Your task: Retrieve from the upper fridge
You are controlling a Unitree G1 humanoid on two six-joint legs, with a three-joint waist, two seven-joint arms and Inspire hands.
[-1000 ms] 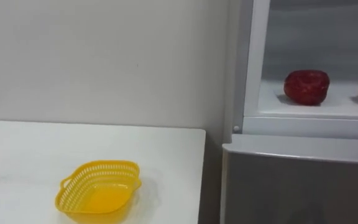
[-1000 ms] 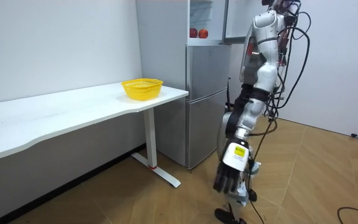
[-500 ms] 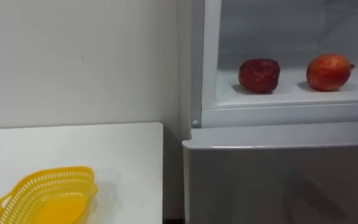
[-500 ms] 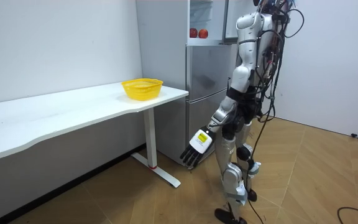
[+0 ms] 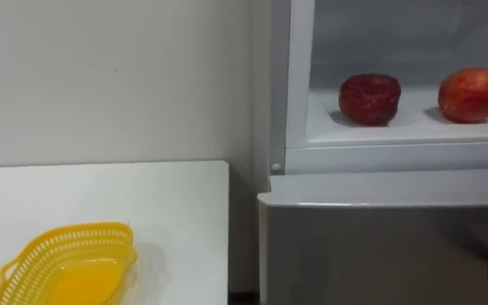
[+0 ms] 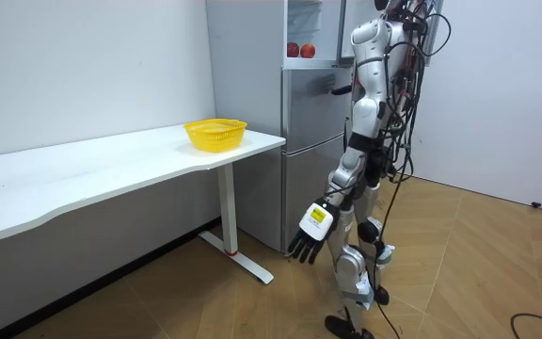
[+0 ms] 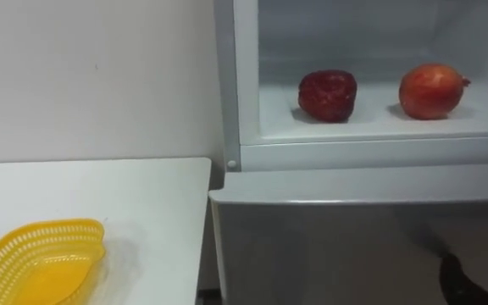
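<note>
Room view: I've turned slightly further right toward the fridge (image 6: 310, 141), which stands just beside the table (image 6: 111, 160). Eye views have shifted with me, so both fruit are in frame now. They haven't moved: the dark red fruit (image 5: 369, 98) and the lighter red fruit (image 5: 473, 94) sit near each other on the upper shelf (image 5: 413, 135), door open. Left hand (image 6: 313, 226) has swung forward by my leg, fingers slack, holding nothing. Right hand (image 7: 456, 275) is just creeping in at lower right as a dark tip, can't tell its fingers. Yellow basket (image 5: 66, 263) sits empty on the table. Nothing is picked yet. My read: lined up, reach comes next.
</note>
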